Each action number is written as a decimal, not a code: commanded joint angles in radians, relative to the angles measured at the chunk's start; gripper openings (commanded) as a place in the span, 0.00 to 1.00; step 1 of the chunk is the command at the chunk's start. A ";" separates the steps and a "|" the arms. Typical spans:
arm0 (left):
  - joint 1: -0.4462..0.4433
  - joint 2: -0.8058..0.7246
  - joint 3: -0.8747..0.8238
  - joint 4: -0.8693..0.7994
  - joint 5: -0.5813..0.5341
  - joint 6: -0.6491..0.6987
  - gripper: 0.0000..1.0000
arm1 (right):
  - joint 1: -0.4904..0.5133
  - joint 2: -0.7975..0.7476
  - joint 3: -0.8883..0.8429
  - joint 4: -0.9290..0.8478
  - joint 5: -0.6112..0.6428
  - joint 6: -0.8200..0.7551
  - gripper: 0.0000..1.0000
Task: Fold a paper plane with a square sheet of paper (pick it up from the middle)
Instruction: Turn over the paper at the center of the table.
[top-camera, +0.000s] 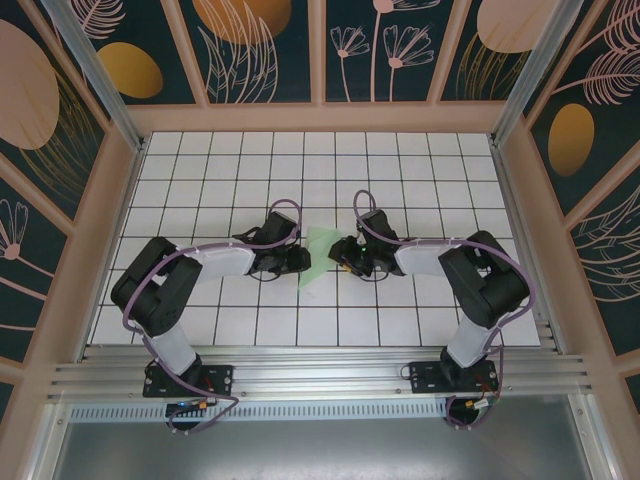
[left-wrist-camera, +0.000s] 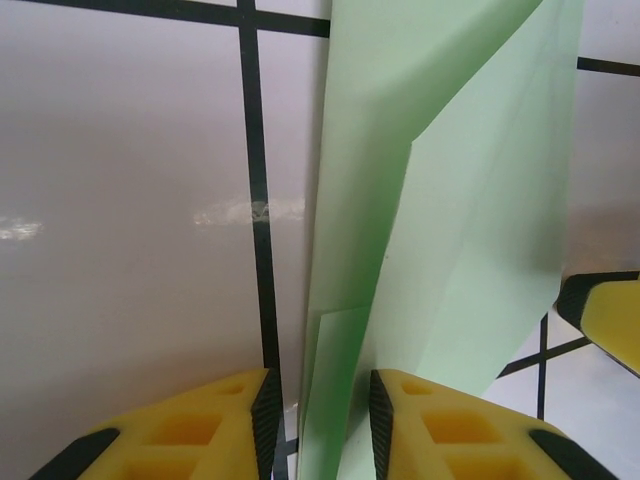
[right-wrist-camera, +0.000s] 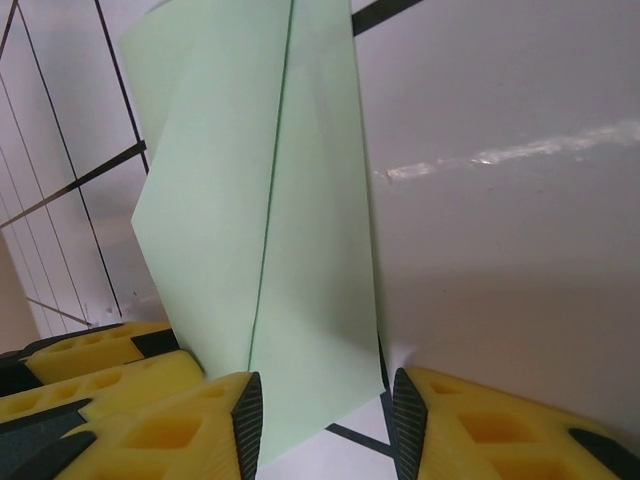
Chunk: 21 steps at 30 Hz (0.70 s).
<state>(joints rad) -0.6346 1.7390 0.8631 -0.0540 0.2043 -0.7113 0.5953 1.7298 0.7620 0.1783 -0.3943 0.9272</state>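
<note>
Pale green sheet of paper (top-camera: 318, 252): lies near the middle of the white grid table (top-camera: 400, 180), directly between the two grippers. It is no longer a flat square. The overhead view shows a narrow, folded shape running from upper right to lower left.

Left wrist view: the paper (left-wrist-camera: 450, 250) shows overlapping layers with a diagonal folded edge and a long straight crease. Its near end passes into the gap of the left gripper (left-wrist-camera: 320, 405). The yellow pads stand apart. The right-hand pad meets the paper's edge, and a sliver of table shows between the paper and the other pad. I cannot tell whether there is any pinch on the sheet.

Right wrist view: the paper (right-wrist-camera: 270, 200) has one dark crease running along its length. Its near end sits between the pads of the right gripper (right-wrist-camera: 325, 405), which are apart and straddle it. White table and a black grid line are visible below the paper's edge.

Overhead: the left gripper (top-camera: 297, 262) is at the paper's left side and the right gripper (top-camera: 343, 255) at its right side. The two face each other and are close together. Both arms reach inward from bases at the near edge.
</note>
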 joint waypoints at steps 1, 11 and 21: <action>0.000 0.033 0.004 0.012 0.026 0.011 0.32 | 0.017 0.029 0.012 0.043 -0.024 0.018 0.40; -0.001 0.034 -0.012 0.028 0.044 0.006 0.29 | 0.019 0.040 0.020 0.103 -0.049 0.031 0.40; 0.000 0.017 -0.032 0.055 0.062 -0.027 0.27 | 0.018 0.046 0.001 0.205 -0.061 0.066 0.45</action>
<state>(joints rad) -0.6277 1.7416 0.8528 -0.0376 0.2111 -0.7177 0.6041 1.7538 0.7647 0.3225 -0.4374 0.9775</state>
